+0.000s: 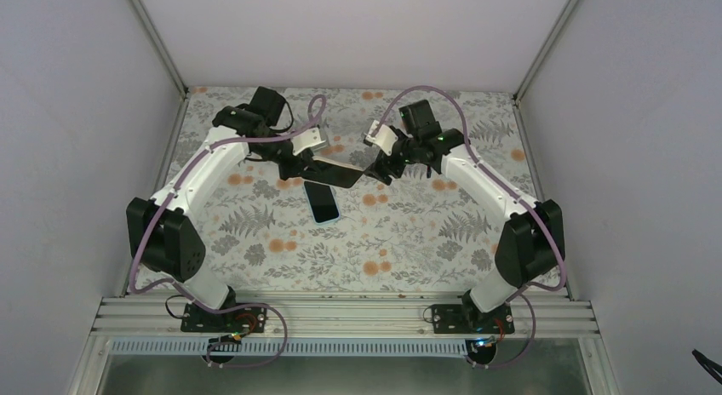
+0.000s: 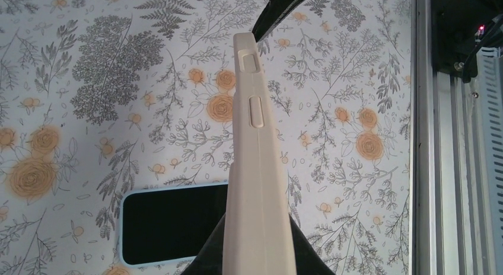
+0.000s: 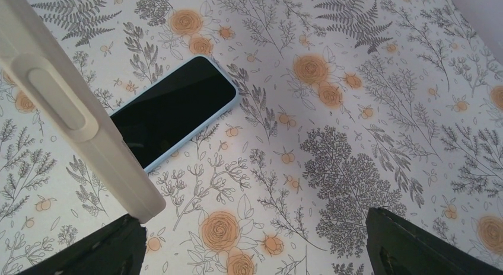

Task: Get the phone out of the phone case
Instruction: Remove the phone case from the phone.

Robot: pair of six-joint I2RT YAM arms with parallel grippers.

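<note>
A: Where is the phone (image 1: 323, 201) lying?
B: It is lying flat on the flowered table (image 1: 426, 242), dark screen facing up and pale blue rim showing. It is fully out of the phone case (image 1: 339, 173).
A: And the case?
B: It is hanging in the air over the phone's far end, between the two arms. The left gripper (image 1: 300, 167) is pinching one end of it. In the left wrist view the cream side wall, with its button bumps, is rising straight out from between the dark fingers (image 2: 207, 254).
A: What is the right gripper (image 1: 381, 167) doing?
B: It is standing spread wide at the case's other end, gripping nothing. In its wrist view the case's corner is ending just beside one finger – I cannot tell whether they are touching – and the other finger is sitting well apart
</note>
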